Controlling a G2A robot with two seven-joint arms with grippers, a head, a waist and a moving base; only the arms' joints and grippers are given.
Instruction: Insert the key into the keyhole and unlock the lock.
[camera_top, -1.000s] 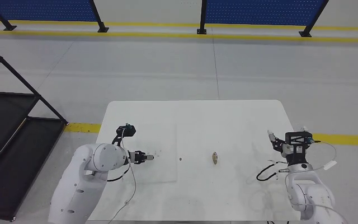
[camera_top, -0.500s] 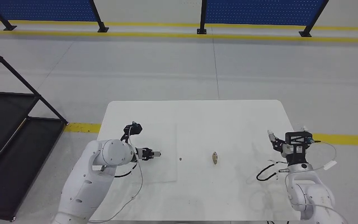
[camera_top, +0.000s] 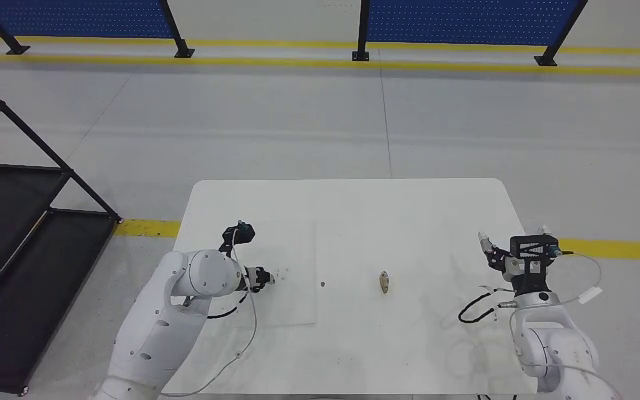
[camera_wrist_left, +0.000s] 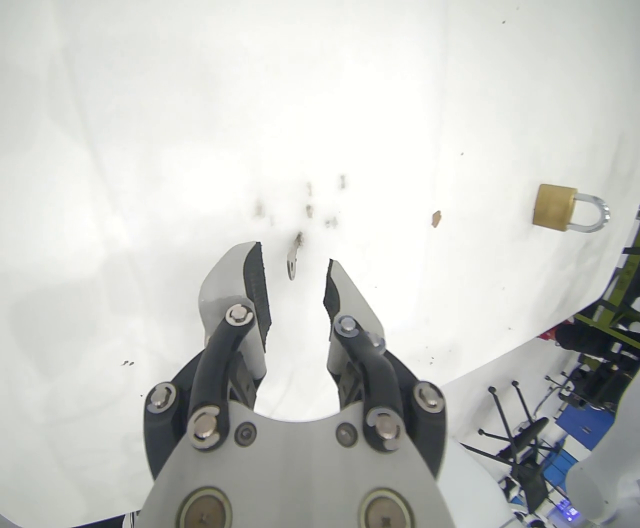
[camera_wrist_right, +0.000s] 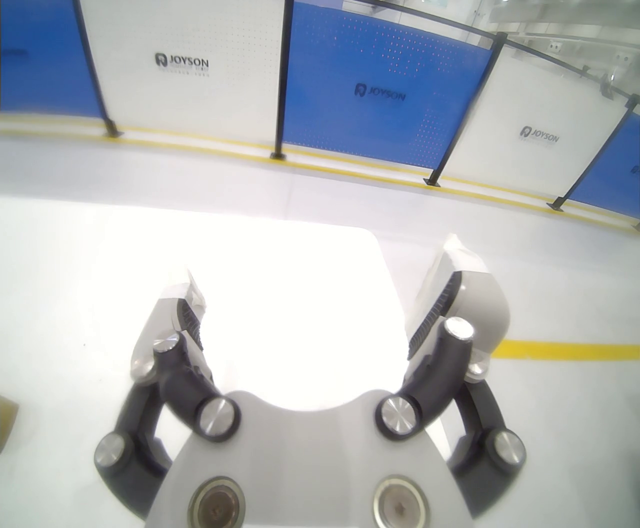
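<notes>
Seen from above, the left pincer (camera_top: 270, 277) sits well short of the lock (camera_top: 384, 282); at its wrist, open jaws flank the ungripped key (camera_wrist_left: 295, 252); the right pincer (camera_wrist_right: 325, 280) gapes empty, so pickup, insertion and turning remain.

The lock (camera_top: 384, 282) is a small padlock with a brass body and a silver shackle (camera_wrist_left: 593, 214), which is closed into the body. It lies flat on its side on the white table (camera_top: 420, 220), just right of centre in the lower half of the top view. The key (camera_wrist_left: 292, 260) is small, flat and silver. It stands on edge on the table, well apart from the lock.
</notes>
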